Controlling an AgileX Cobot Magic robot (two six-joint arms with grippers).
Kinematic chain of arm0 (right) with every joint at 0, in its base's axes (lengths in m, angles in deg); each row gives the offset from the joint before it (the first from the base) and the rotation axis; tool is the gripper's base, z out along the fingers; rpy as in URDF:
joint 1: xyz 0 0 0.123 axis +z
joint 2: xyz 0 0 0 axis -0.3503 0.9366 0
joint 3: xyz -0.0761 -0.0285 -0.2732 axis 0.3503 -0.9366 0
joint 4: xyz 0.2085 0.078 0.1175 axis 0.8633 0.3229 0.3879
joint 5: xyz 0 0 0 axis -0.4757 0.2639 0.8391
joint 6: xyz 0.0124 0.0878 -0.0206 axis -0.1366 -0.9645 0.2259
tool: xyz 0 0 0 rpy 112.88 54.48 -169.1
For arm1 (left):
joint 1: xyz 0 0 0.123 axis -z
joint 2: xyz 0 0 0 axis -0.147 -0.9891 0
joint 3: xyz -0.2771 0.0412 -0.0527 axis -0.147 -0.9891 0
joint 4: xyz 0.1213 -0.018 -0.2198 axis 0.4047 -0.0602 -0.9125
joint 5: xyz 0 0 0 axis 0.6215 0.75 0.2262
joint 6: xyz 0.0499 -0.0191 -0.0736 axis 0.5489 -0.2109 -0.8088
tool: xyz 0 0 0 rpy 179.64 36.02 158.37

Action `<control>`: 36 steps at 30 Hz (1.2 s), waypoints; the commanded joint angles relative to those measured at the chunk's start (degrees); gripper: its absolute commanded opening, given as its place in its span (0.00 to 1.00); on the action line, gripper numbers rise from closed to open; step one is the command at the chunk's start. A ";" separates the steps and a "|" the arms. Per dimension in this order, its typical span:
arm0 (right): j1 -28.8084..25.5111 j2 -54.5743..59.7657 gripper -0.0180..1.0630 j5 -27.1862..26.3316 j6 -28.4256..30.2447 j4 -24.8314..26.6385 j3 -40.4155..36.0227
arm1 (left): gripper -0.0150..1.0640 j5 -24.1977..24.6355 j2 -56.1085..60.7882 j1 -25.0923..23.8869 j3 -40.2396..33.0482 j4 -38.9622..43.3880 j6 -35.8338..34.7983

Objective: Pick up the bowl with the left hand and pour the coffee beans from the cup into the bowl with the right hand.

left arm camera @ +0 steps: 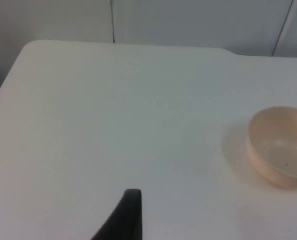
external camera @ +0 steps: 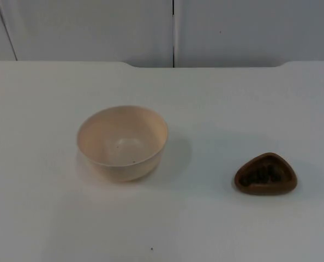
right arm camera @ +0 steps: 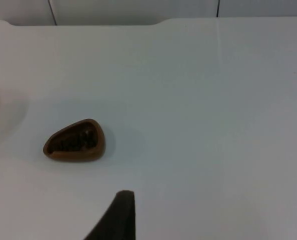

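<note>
- The small brown cup [external camera: 265,174], a rounded-triangle dish with a dark load of coffee beans [external camera: 265,175] inside, sits upright on the white table top [external camera: 216,109] at about four o'clock from the middle of the top view.
- Its long axis runs almost across the table, roughly nine to three o'clock; the broad, blunt end faces three o'clock, and the shape narrows towards nine and twelve.
- In my right wrist view the same cup [right arm camera: 75,141] lies with its narrow end towards nine o'clock and its wide end towards three, the beans [right arm camera: 74,141] showing dark in the hollow.
- The round, cream-coloured plastic bowl [external camera: 123,142] stands upright, mouth to the ceiling, at about nine o'clock from the cup and well apart from it; a dark speck or two lies inside.
- My left wrist view has the bowl [left arm camera: 281,146] off to three o'clock, with bare table between it and my fingertip.
- My left gripper hangs over the table well short of the bowl, one black fingertip [left arm camera: 124,216] visible, touching nothing; I cannot tell how wide it stands.
- My right gripper hangs near the cup without reaching it, one black fingertip [right arm camera: 116,217] visible at about five o'clock from the cup; I hold nothing I can see, and I cannot tell its opening either.
- The grey partition wall [external camera: 96,27] closes the table at twelve o'clock.
</note>
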 commanded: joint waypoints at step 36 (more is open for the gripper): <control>-0.31 -0.22 0.99 -0.27 0.29 0.08 -0.58 | 0.95 -3.01 -19.22 0.26 11.52 -11.46 5.74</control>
